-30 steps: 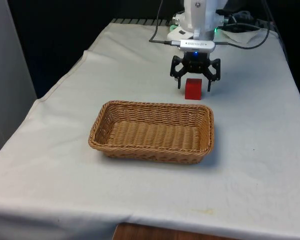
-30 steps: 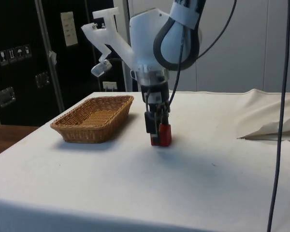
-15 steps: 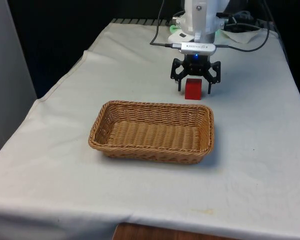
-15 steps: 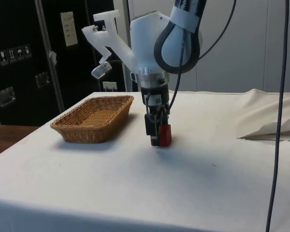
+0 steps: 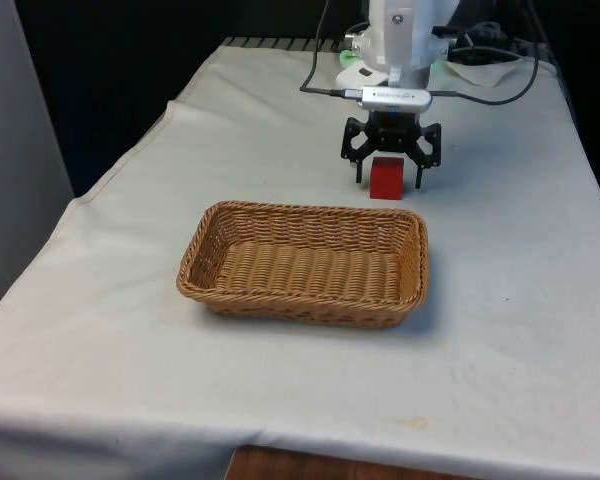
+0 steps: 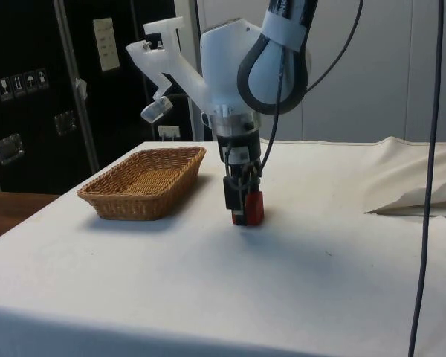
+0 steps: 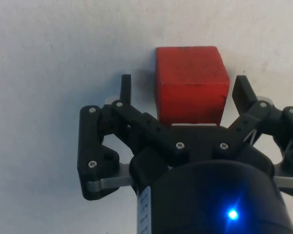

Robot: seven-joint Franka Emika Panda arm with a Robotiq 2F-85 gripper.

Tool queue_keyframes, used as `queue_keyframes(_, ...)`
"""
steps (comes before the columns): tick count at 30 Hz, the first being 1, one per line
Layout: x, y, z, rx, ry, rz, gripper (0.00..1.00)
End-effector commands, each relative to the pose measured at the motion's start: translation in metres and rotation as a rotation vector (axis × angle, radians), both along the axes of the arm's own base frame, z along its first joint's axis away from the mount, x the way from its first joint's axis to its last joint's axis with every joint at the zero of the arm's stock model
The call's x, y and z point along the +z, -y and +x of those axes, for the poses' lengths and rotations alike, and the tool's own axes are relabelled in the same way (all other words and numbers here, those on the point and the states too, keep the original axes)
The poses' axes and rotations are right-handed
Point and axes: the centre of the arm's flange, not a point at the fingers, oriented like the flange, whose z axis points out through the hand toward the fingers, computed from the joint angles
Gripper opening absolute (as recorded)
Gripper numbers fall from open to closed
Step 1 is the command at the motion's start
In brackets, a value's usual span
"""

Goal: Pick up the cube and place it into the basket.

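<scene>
We see the red cube [image 5: 386,178] standing on the table [image 5: 500,300], between the two fingers [image 7: 125,88] of our hand [image 7: 184,90]. The hand is spread, not touching the cube on either side. The basket [image 5: 302,264] lies well apart, nearer the front camera than the cube.

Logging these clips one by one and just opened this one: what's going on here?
The arm's gripper is down at the table with its fingers open on either side of a red cube. In the wrist view there are gaps between the fingers and the cube, so nothing is gripped yet. The cube sits on the white cloth, just behind the wicker basket, which holds nothing.
</scene>
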Motion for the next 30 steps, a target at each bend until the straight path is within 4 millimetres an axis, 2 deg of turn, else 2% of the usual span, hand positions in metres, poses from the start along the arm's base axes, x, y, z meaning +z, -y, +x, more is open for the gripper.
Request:
queue_keyframes(1, -0.0018, 0.0001, 0.0004, -0.002, 0.001, 0.0, 1.0)
queue_keyframes(13, -0.0031, 0.0001, 0.0, -0.001, -0.001, 0.0, 1.0)
queue_keyframes(16, -0.0033, 0.0001, 0.0003, -0.001, -0.001, -0.001, 0.85)
queue_keyframes(17, -0.0033, 0.0001, 0.0003, -0.001, -0.001, -0.001, 0.71)
queue_keyframes(18, -0.0025, 0.0001, -0.0006, 0.0, -0.005, -0.001, 0.64)
queue_keyframes(19, -0.0033, 0.0001, 0.0003, -0.001, -0.001, -0.001, 0.64)
queue_keyframes(23, -0.0029, 0.0001, -0.0001, 0.0, -0.003, -0.001, 0.41)
queue_keyframes(25, -0.0025, 0.0001, -0.0001, 0.0, -0.003, -0.001, 0.41)
queue_keyframes(26, -0.0028, 0.0001, -0.0005, 0.0, -0.004, -0.001, 0.0)
queue_keyframes(30, -0.0024, 0.0001, -0.0005, 0.0, -0.004, -0.001, 0.0)
